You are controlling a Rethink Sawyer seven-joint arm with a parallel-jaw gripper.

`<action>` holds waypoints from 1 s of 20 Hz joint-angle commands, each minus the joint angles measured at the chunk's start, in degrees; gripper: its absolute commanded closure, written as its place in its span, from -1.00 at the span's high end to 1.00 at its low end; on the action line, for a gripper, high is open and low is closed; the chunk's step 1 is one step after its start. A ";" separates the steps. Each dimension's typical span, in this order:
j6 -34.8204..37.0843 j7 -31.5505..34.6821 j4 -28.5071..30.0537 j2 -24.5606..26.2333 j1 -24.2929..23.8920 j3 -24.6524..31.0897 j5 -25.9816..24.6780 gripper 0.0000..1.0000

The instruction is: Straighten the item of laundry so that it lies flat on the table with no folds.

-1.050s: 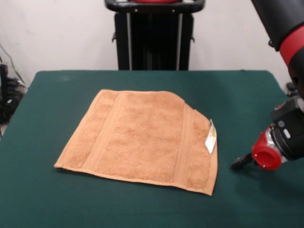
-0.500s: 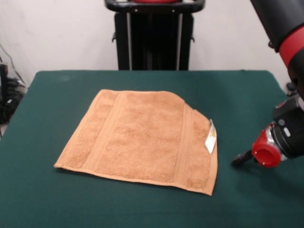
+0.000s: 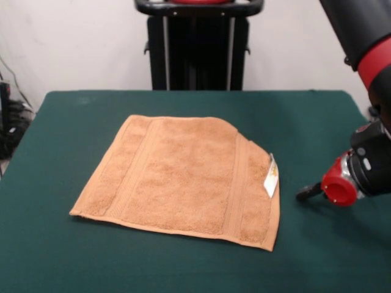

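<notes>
Green table [image 3: 73,256], bare around towel. Tan towel [image 3: 183,177] mid-table, mostly flat, far right corner folded in; border bands run near-to-far, white tag [image 3: 271,177] on right edge. Gripper [image 3: 308,193] right of towel, apart; jaw state unclear.

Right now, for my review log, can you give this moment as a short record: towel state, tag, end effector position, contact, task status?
towel: tan-orange towel spread on the green table, mostly flat
fold: far right corner looks turned in or cut off, not square
tag: white tag at the towel's right edge
end effector: low over the table, right of the towel, pointing toward the tag
contact: none visible; a gap of table lies between them
fingers: cannot tell
task status: nearly flat, one corner unresolved
</notes>
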 commanded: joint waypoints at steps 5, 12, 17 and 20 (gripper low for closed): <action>3.77 -3.57 3.62 2.56 1.66 3.48 0.20 -1.00; 2.77 -3.79 3.81 2.74 1.85 3.30 -0.02 -1.00; 1.85 -4.04 4.98 2.16 1.80 3.03 -0.14 -1.00; 1.33 -4.18 5.88 1.96 1.64 2.87 -0.17 -1.00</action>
